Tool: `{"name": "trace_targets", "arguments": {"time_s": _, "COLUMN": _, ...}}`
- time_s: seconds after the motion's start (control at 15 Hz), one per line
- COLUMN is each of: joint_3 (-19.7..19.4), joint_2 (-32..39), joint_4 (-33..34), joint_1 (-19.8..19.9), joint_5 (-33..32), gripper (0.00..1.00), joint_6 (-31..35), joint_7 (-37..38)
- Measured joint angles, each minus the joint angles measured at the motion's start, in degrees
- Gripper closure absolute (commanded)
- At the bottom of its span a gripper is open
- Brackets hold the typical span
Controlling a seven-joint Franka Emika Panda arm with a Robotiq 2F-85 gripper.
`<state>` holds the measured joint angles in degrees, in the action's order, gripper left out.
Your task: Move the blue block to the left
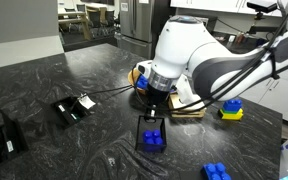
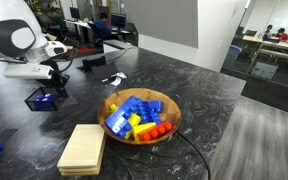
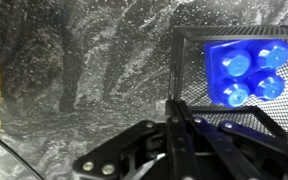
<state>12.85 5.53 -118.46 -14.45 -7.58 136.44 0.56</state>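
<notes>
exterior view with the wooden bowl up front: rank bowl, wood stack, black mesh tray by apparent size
1. wooden bowl
2. wood stack
3. black mesh tray; farther from camera, so true size unsure

- The block [image 3: 246, 72] sits in the mesh tray [image 3: 189, 62] (which is held above the table [image 2: 214, 90]).
- The bowl [image 2: 156, 135] of bricks stands well apart, with the wood stack [image 2: 84, 148] just beside it.

The blue block [image 3: 246, 72] is a small brick, four round studs facing up, lying flat inside a black mesh frame [image 3: 189, 60] held above the tabletop [image 3: 84, 70].
</notes>
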Motion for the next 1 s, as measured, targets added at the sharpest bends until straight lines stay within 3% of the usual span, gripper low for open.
{"name": "trace_targets", "arguments": {"time_s": 0.27, "joint_3": -3.24, "joint_2": 0.02, "joint_4": 3.05, "joint_1": 1.17, "joint_5": -4.51, "gripper": 0.99, "joint_6": -5.16, "joint_7": 11.69}}
{"name": "trace_targets", "arguments": {"time_s": 0.53, "joint_3": -3.78, "joint_2": 3.81, "joint_4": 6.53, "joint_1": 0.77, "joint_5": -5.78, "gripper": 0.99, "joint_6": -10.89, "joint_7": 23.10}}
{"name": "trace_targets", "arguments": {"time_s": 1.0, "joint_3": -4.69, "joint_2": 9.70, "joint_4": 10.53, "joint_1": -0.35, "joint_5": -5.61, "gripper": 0.99, "joint_6": -13.61, "joint_7": 34.09}}
